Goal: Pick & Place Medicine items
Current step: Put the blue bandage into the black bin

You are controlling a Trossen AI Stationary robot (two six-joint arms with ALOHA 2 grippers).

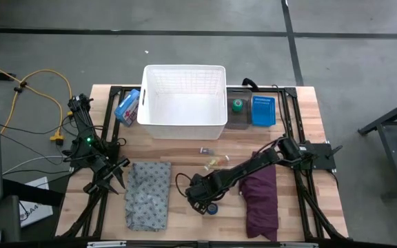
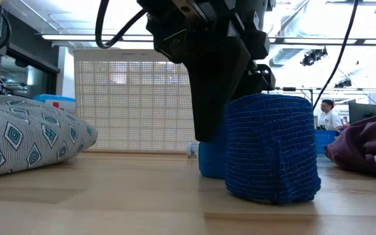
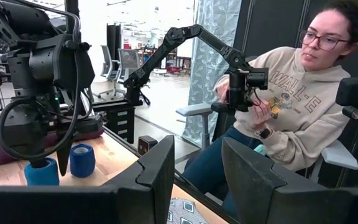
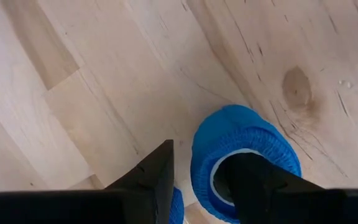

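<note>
The right gripper [image 4: 201,180] is reaching down near the table's front edge, and its jaws are straddling the wall of a light blue bandage-tape roll [image 4: 247,140]: one finger is sitting inside the roll's core, the other outside its wall. The jaws are standing partly apart around that wall; whether they are already pressing it cannot be told. In the low view a darker blue ribbed bandage-tape roll [image 2: 271,147] is standing upright just beside the gripped one, close enough to be touching it or nearly so.

Risk, as a judgement: a lift from here is likely to drag or tip the neighbouring dark roll, because the outer finger is working in the narrow space between the two rolls. A grip on one soft wall only may also let the roll swing or slip during the carry.

Farther back, a thin yellowish tube [image 1: 211,163] and a tiny clear vial-like piece [image 1: 205,150] are lying on the bare wooden table [image 1: 185,148]. Beyond them the white plastic basket [image 1: 183,103] is standing, with a green tape roll [image 1: 236,105] in a tray beside it.

The left gripper [image 3: 194,174] is waiting at the table's left edge, jaws apart and holding nothing.
</note>
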